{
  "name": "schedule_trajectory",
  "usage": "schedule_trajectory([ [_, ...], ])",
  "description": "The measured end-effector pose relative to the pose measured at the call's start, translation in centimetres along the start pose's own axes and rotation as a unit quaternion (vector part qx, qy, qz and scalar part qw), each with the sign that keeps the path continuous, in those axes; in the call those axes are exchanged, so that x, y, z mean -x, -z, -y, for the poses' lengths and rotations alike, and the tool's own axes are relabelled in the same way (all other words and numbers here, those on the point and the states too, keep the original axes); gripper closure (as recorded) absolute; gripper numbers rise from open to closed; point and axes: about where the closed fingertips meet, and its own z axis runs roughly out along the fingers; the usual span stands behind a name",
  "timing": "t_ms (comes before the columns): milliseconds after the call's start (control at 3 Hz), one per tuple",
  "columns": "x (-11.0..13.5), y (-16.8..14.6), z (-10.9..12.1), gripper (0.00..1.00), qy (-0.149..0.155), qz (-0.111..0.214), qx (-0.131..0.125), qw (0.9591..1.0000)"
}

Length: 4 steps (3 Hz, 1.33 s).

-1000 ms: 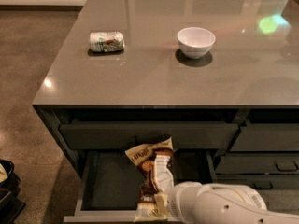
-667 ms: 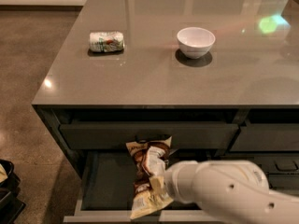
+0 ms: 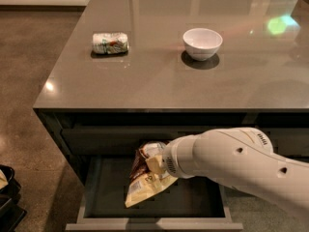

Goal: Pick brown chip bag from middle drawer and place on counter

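The brown chip bag (image 3: 145,175) hangs tilted above the floor of the open middle drawer (image 3: 111,197), its tan end pointing down to the left. My gripper (image 3: 157,164) is at the end of the white arm (image 3: 231,161) that reaches in from the right, and it is shut on the bag's upper part. The fingers are mostly hidden behind the bag and the wrist. The grey counter (image 3: 159,81) lies above and behind the drawer.
A small white-and-green can (image 3: 110,43) lies on its side on the counter's left. A white bowl (image 3: 203,43) stands at the counter's middle right. Narrower dark drawers sit to the right of the open one. A dark object (image 3: 7,192) is on the floor at the left edge.
The gripper has lifted the chip bag off the drawer floor and the arm has risen. The bag now hangs higher and tilted.
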Motion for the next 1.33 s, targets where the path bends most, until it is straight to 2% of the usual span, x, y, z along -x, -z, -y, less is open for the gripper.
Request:
schedule_trajectory([
  [333, 2.2, 2.9, 0.0, 1.00, 0.017, 0.008, -0.015, 0.9997],
  [667, 3.1, 7.3, -0.3, 1.00, 0.028, 0.025, -0.055, 0.9978],
  [1000, 3.2, 11.8, -0.6, 1.00, 0.018, 0.052, -0.100, 0.9935],
  [1333, 4.3, 16.4, -1.4, 1.00, 0.025, 0.078, -0.149, 0.9855],
])
